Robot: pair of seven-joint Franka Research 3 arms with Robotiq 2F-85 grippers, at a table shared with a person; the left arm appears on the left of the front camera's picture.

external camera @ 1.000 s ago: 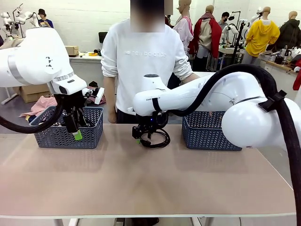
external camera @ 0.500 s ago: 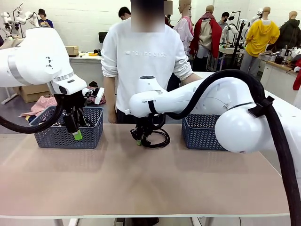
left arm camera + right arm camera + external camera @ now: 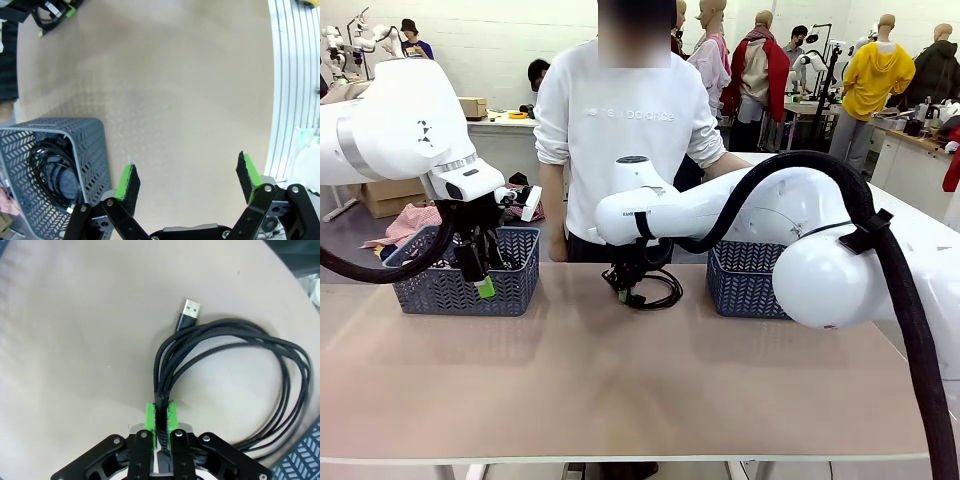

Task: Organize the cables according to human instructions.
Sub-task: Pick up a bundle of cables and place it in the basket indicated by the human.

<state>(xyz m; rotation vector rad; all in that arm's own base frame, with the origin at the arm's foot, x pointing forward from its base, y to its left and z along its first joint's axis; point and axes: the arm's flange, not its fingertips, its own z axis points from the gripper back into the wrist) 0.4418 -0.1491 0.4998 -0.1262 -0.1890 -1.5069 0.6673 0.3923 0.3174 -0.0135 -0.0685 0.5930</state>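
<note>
A black braided cable (image 3: pixel 280 375) lies in a loose coil on the tan table, its USB plug (image 3: pixel 190 310) pointing away. My right gripper (image 3: pixel 160 421) is shut on the bunched strands of that coil. From the front, this gripper (image 3: pixel 628 292) reaches across to the table's far middle, with the cable (image 3: pixel 660 291) beside it. My left gripper (image 3: pixel 187 177) hangs open above the table with nothing between its green pads. It (image 3: pixel 482 278) is just in front of the left basket (image 3: pixel 515 285). Another coiled cable (image 3: pixel 50 167) lies inside that basket (image 3: pixel 92 150).
A second grey basket (image 3: pixel 750 290) stands at the far right, partly behind my right arm. A person in a white top (image 3: pixel 620 140) stands at the far edge between the baskets. The near half of the table (image 3: pixel 620 390) is bare.
My right gripper's fingers have closed on the coiled cable at the far middle, and that arm has shifted slightly. The left arm has stayed still and open.
</note>
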